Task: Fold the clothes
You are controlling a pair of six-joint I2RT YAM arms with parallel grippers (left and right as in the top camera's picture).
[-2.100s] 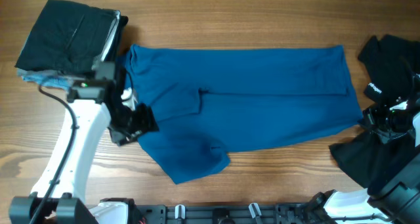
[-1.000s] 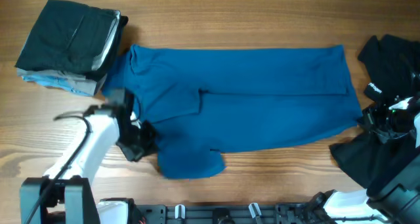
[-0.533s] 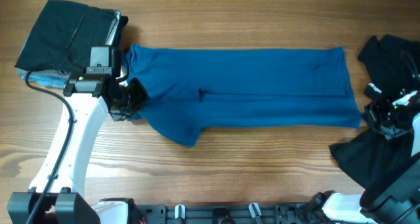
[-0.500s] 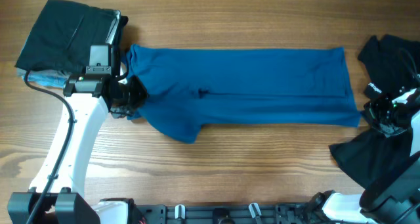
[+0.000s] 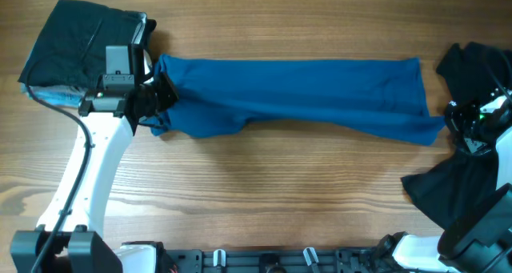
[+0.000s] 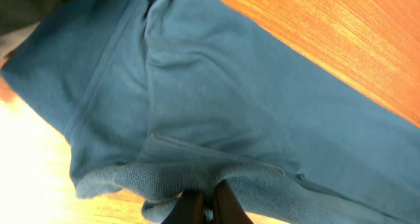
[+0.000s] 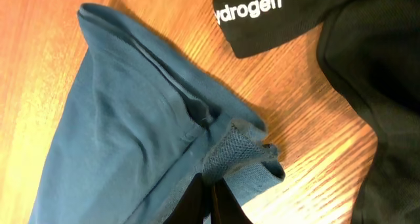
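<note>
Beside the folded dark stack (image 5: 80, 49) at far left, hold the left tool (image 6: 207, 201) pinched tight on the polo shirt's (image 5: 296, 89) near edge. Carry both ends over together and level, so the long blue band stretched across the tabletop (image 5: 264, 201) lands flat, without mid-span sag. At right, match with the right tool (image 7: 209, 198), clamped on the hem corner, clear of the black "hydrogen" garment (image 7: 295, 27).

Left tool (image 6: 205, 205) at the bottom edge, its two dark fingers pinched close on a bunched knit edge of the blue shirt (image 6: 216, 106), cloth spreading in soft folds across the frame, a seam running diagonally, bare wooden counter (image 6: 341, 33) at upper right
</note>
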